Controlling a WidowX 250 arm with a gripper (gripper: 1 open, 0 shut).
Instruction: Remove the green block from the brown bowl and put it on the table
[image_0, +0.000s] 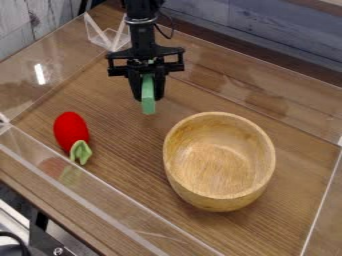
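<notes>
- The gripper (147, 72) is black and points straight down over the table (254, 85), in the upper middle of the view.
- Its two fingers are closed on the green block (148, 94), which they pinch at its upper part.
- The block hangs upright below the claw, with its long side almost vertical; only its lower part shows under the fingertips.
- The lower end of the block is very near to the wood surface; I cannot tell if it touches the table or stays just above it.
- The block is outside the brown bowl (219, 159). The bowl stands to the lower right of the claw, well apart from it, and nothing lies inside it.
- The claw and the block are over a bare part of the tabletop, between the back acrylic wall (80, 35) and the bowl.
- A red strawberry-like toy (71, 131) with a small pale-green tip lies on the table at the left, near the front acrylic wall, well apart from the claw and from the block.
- The black arm (140, 15) goes up from the gripper and leaves the view at the top edge.
</notes>
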